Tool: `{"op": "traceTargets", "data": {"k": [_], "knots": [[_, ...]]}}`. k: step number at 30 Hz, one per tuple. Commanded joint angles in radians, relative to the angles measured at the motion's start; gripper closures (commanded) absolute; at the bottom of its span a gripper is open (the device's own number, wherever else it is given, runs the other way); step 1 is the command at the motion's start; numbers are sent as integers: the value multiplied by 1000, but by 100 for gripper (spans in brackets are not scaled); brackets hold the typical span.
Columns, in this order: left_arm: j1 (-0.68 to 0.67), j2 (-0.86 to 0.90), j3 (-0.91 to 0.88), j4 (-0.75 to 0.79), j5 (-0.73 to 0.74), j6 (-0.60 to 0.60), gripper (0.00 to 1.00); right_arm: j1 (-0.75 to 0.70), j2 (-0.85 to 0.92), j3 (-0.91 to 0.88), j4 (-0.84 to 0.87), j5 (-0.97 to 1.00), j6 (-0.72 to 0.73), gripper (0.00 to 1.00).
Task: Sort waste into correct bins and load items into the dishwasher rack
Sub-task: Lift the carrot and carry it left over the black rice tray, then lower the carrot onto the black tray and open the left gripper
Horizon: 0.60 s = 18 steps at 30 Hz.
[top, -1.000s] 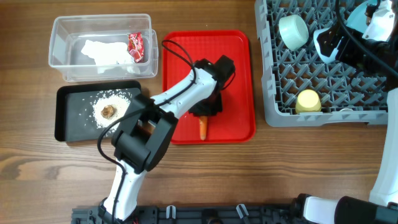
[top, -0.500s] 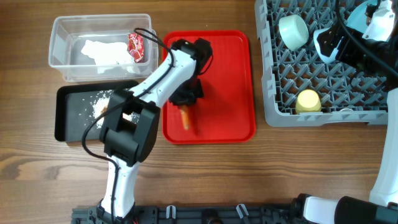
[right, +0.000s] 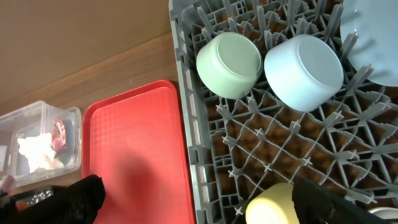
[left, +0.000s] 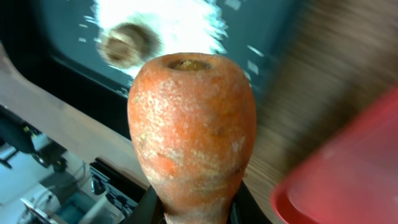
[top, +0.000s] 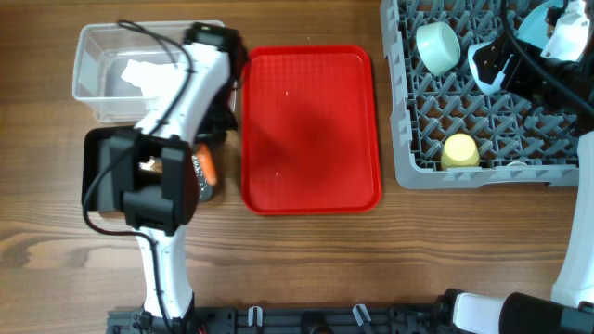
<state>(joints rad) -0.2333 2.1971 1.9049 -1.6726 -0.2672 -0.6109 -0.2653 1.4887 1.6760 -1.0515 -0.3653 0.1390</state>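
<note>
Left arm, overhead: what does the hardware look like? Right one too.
Left arm: white tubular links, boxy black joint housings, and a thin black cable looping loose off it. Right arm: white shells with a pale blue tint, black joints, and a thick black lead. Its fingers are matte black.

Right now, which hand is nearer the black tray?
Left. The left hand, gripping the carrot, is at the black tray; the right hand is far off, above the dishwasher rack.
</note>
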Motion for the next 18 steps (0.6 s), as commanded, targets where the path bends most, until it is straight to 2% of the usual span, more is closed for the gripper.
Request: {"op": "traceTargets", "data": {"k": [1, 5, 10, 18], "knots": [[104, -44, 5, 45, -35, -2, 85, -1, 11, 0, 0, 8, 17, 0], [179, -44, -72, 158, 56, -14, 86, -1, 11, 0, -2, 7, 18, 0], [237, -44, -229, 283, 65, -79, 88, -1, 11, 0, -6, 7, 18, 0], [263, -44, -324, 354, 65, -83, 89, -1, 11, 0, -9, 7, 18, 0]]}}
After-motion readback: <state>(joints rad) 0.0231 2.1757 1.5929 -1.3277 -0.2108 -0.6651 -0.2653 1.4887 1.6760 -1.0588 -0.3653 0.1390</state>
